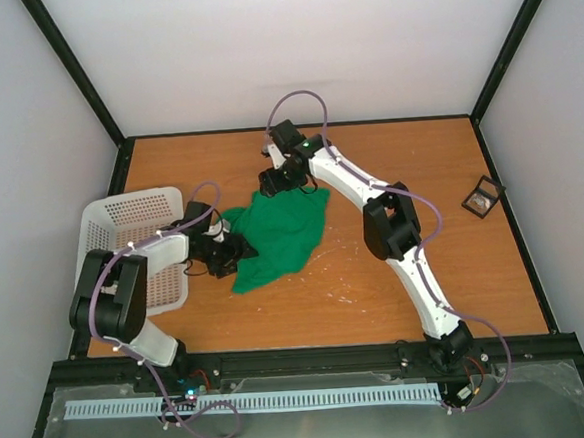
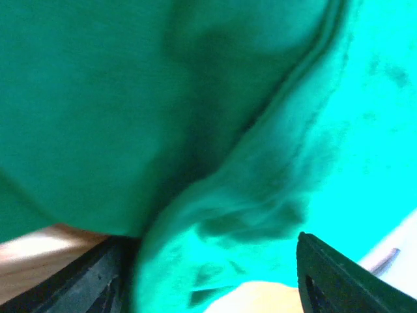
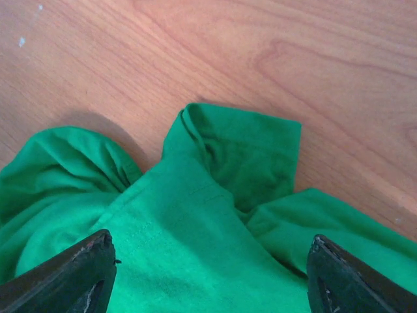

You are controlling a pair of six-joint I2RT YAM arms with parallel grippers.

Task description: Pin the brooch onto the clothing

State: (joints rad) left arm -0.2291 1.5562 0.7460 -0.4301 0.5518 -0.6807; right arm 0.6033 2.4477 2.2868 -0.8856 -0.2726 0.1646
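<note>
Our left hand (image 2: 208, 274) sits at the left edge of the green T-shirt (image 1: 283, 235). Its two dark fingers (image 2: 91, 283) stand wide apart, and a thick fold of the cloth fills the gap between them. That close view is blurred, but the fingers do not squeeze the fold yet.

Our right hand (image 3: 208, 267) is at the far edge of the T-shirt, pointing down at it. Its jaws are spread wide and not closed on anything, with flat cloth between and below the tips and a hemmed sleeve just beyond them.

From above, the T-shirt lies crumpled near the middle of the wooden tabletop (image 1: 398, 302). We cannot make out the brooch in any view.

A white mesh basket (image 1: 121, 213) lies left of the T-shirt, just behind our left hand and against the tabletop's left edge. A small black square box (image 1: 482, 198) sits well to the right of the T-shirt, close to the right edge.

Bare wood stretches right of the T-shirt as far as that box. More bare wood lies on its near side, marked with faint white scuffs (image 1: 347, 290), and a narrower strip runs beyond it to the back wall. Black frame rails (image 1: 512, 214) border the tabletop.
</note>
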